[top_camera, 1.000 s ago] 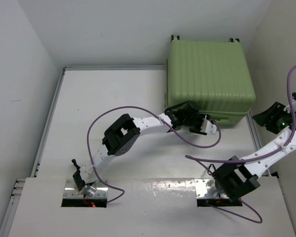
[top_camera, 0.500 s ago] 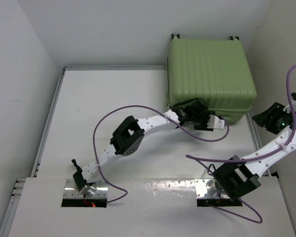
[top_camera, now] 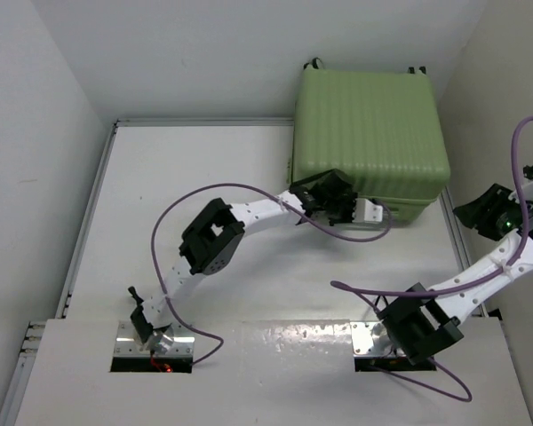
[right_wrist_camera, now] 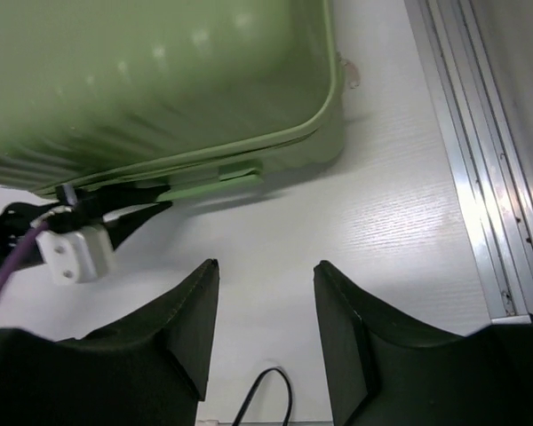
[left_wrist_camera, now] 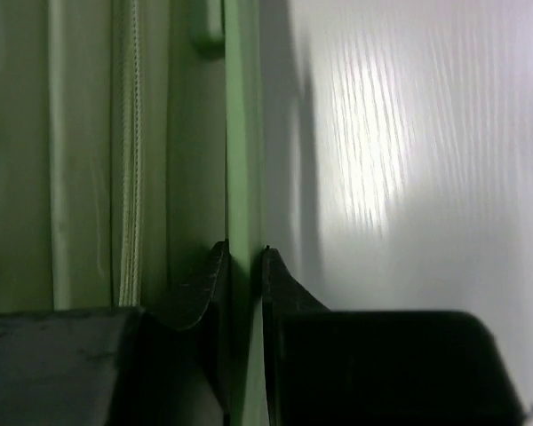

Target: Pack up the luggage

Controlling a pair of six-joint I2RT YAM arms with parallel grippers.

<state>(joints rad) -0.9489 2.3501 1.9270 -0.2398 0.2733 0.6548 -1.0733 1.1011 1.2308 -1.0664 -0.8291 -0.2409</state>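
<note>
The luggage (top_camera: 369, 129) is a large light-green ribbed suitcase at the far right of the table, lying flat with its lid down or nearly so. It also shows in the right wrist view (right_wrist_camera: 160, 80). My left gripper (top_camera: 373, 202) is at its near front side and shut on a thin green edge of the luggage (left_wrist_camera: 244, 160), one finger (left_wrist_camera: 209, 284) on each side. The left gripper also shows in the right wrist view (right_wrist_camera: 138, 206). My right gripper (right_wrist_camera: 266, 266) is open and empty, above the table near the suitcase's front right corner (top_camera: 466, 213).
A metal rail (right_wrist_camera: 480, 177) runs along the table's right edge, close to my right arm. Purple cables loop from both arms (top_camera: 204, 191). White walls stand close on the left, back and right.
My left gripper reached right along the suitcase's front, then drew back left. The suitcase's upper shell has shifted a little left with it. The right arm has barely moved.
</note>
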